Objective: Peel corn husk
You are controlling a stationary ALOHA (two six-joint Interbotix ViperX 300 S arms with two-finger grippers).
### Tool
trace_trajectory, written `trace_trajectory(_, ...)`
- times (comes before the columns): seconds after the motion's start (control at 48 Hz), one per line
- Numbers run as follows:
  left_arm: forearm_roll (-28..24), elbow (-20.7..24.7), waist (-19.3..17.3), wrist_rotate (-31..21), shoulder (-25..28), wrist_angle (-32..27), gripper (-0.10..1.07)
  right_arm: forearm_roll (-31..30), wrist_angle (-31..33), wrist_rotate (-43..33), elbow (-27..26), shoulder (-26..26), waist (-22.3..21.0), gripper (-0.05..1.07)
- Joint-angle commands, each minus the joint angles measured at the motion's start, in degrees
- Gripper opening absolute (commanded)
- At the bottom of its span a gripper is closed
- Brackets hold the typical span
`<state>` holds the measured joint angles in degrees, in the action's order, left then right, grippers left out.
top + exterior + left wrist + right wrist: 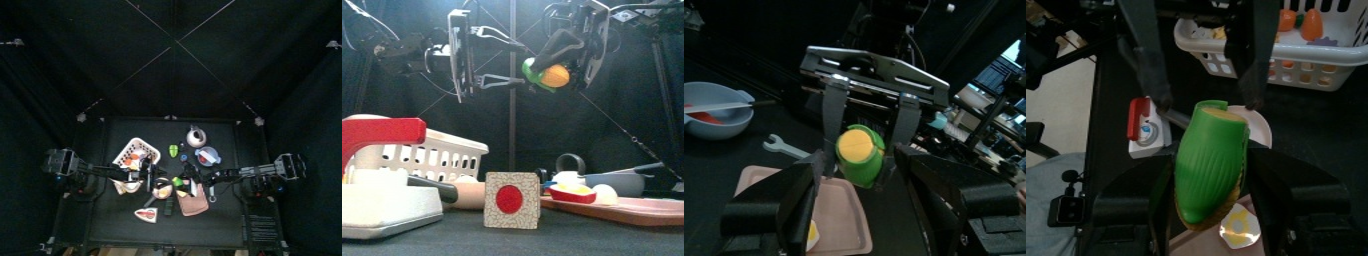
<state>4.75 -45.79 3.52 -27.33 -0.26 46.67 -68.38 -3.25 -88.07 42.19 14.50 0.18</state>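
Two arms up off the table [154,125], meeting in mid-air above its middle, well clear of everything on it.

From the right wrist, near to far:
- First the right gripper [1216,178], clamped on the corn husk [1207,150], with green wrapping filling the space between the jaws.
- At the far end of the husk, a slip of pale yellow ear.
- Beyond that, two dark fingers [1146,50] of the other arm hanging either side.
- Farther down, a white basket [1273,50].

From the left wrist, near to far:
- First the left gripper [865,192], released, jaws spread wide on either side of the ear.
- The ear seen end-on, a yellow face ringed with green.
- Those jaws do not touch the husk.
- Behind the ear, the right arm's fingers [834,110] pinching it from above.
- Farther off on the table, a pink board [838,215], a wrench [780,147] and a blue bowl [718,110] with red inside.

Only in the front view:
- The height of it all, with the corn far above the table things.
- Close to the lens, a card [512,200] with a red circle.
- Behind the card, the arms dropping from the upper left and upper right toward the ear.

Only from overhead:
- Both arms reaching inward about equally.
- The green speck of the corn sits between them, near the table's centre.
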Motion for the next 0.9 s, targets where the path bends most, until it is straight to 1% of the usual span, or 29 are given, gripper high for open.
trace_trajectory(0.0, -0.18, 1.85, 0.62, 0.18, -0.18, 0.53, 0.92, 0.0, -0.18, 0.0, -1.67, 2.11, -0.79, 0.67)
trace_trajectory(0.104, 0.26, 1.85, 0.79, 0.0, -0.09, 0.53, 0.92, 0.0, -0.18, 0.0, -1.67, 2.81, -1.49, 0.67)
trace_trajectory(0.312, 3.96, 2.55, 0.97, 0.0, 0.97, 0.79, 0.92, 0.18, -0.18, -0.09, -1.67, 3.87, -2.11, 0.67)
trace_trajectory(0.417, 5.01, 3.08, 0.97, 0.0, 1.85, 0.97, 0.92, 0.18, -0.18, -0.09, -1.67, 3.96, -2.11, 0.67)
trace_trajectory(0.604, 5.19, 3.96, 0.97, 0.0, 2.9, 1.05, 0.9, 0.18, -0.18, -0.09, -1.49, 3.96, -2.29, 0.67)
trace_trajectory(0.708, 5.71, 4.13, 0.79, 0.0, 3.16, 1.05, 0.87, 0.18, -0.18, -0.09, -1.49, 3.96, -2.29, 0.67)
trace_trajectory(0.875, 5.89, 4.13, 0.7, 0.09, 3.16, 1.05, 0.76, 0.18, -0.18, -0.09, -1.41, 3.96, -2.29, 0.67)
